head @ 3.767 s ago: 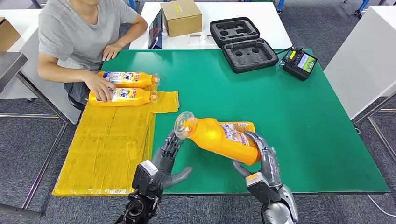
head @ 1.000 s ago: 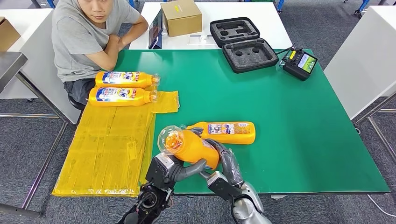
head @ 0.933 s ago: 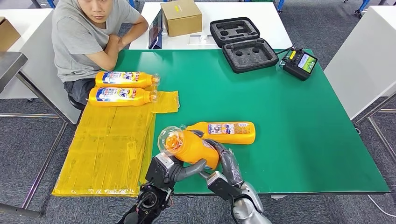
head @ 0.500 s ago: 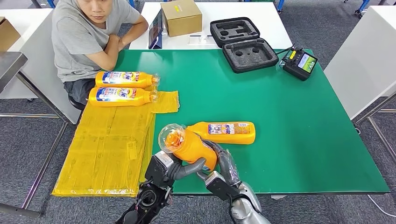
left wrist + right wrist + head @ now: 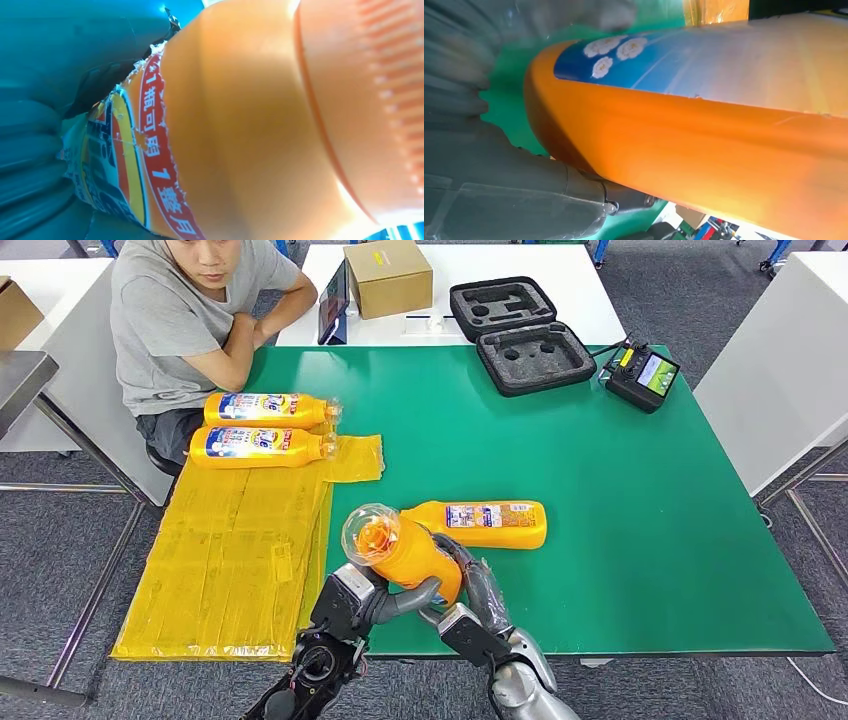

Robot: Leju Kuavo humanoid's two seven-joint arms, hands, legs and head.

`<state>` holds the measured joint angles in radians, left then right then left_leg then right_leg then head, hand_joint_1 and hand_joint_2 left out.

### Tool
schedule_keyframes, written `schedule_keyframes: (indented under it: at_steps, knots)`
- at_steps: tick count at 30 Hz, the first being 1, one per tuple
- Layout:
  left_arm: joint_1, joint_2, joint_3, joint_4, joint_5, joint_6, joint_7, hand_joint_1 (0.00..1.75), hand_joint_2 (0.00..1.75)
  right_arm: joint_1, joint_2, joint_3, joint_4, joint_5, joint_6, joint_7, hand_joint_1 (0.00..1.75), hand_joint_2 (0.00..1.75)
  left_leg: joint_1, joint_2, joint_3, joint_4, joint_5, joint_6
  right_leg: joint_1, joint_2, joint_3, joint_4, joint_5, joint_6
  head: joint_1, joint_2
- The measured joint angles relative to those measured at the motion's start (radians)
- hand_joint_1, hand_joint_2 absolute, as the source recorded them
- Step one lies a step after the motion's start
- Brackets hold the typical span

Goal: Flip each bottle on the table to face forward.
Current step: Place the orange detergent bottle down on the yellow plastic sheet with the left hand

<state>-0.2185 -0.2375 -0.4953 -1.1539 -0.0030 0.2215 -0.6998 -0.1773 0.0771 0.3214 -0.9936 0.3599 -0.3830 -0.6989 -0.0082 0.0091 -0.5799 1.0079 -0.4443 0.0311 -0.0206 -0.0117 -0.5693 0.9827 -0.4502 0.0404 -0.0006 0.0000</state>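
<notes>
Nearest the robot, both hands grip one orange bottle (image 5: 405, 552) lifted off the green tabletop (image 5: 620, 500), its clear-capped end tipped up and toward the camera. The left hand (image 5: 372, 600) cups it from beneath, thumb wrapped under the body; the right hand (image 5: 468, 590) closes around its lower end. In the left wrist view the bottle's torn label shows against the fingers, and in the right wrist view a blue label panel with white flowers faces out.

Compared with about four seconds ago, when the right hand alone carried this bottle further right, it is now shared by both hands and has drifted slightly over the last second. This looks like a mid-air turn, not yet finished.

Just beyond the hands, a second bottle (image 5: 485, 523) lies flat. Farther off to their left, two more bottles (image 5: 262, 428) lie side by side near a seated person (image 5: 190, 320), by a yellow sheet (image 5: 235, 550).
</notes>
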Motion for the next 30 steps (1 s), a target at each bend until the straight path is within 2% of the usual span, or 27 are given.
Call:
schedule_keyframes:
  at_steps: [19, 30]
  knots:
    - [-0.032, 0.05, 0.001, -0.01, -0.033, 0.054, -0.001, 1.75, 1.75, 0.001, 0.01, 0.016, 0.003, -0.017, 0.013, 0.0, 0.0, 1.75, 0.0, 0.0, 0.0, 0.0, 0.0, 0.0, 0.0, 0.0, 0.0, 0.0, 0.0, 0.0, 0.0, 0.0]
    - [-0.065, 0.081, 0.006, -0.008, -0.194, 0.149, 0.0, 1.75, 1.75, 0.002, 0.012, 0.016, 0.006, -0.006, 0.014, 0.0, 0.0, 1.75, 0.0, 0.0, 0.0, 0.0, 0.0, 0.0, 0.0, 0.0, 0.0, 0.0, 0.0, 0.0, 0.0, 0.0]
